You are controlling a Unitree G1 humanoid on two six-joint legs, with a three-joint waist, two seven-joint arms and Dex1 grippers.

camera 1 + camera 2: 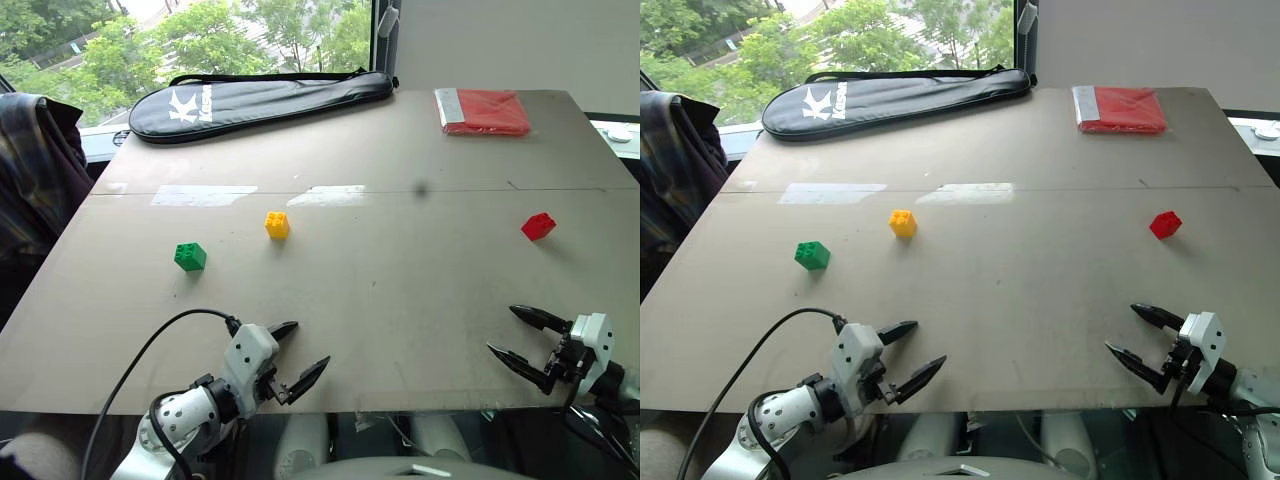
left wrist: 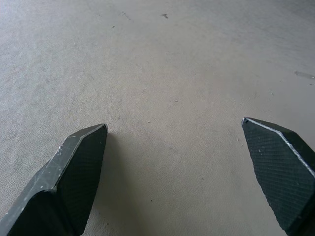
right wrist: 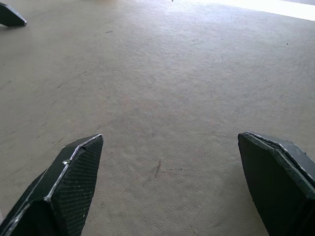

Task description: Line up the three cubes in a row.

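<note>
Well apart, three cubes [image 1: 277, 225] mid-table [image 1: 400, 300], bare surface toward near edge.

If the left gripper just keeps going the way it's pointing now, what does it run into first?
Most likely the bare table itself. The left gripper, jaws open, points forward, toward the robot's right and slightly downward. The yellow cube and green cube sit left of that line, though depth is hard to judge.

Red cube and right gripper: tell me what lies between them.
Nothing: bare table runs from the open right gripper to the red cube, as the left eye view shows.
</note>
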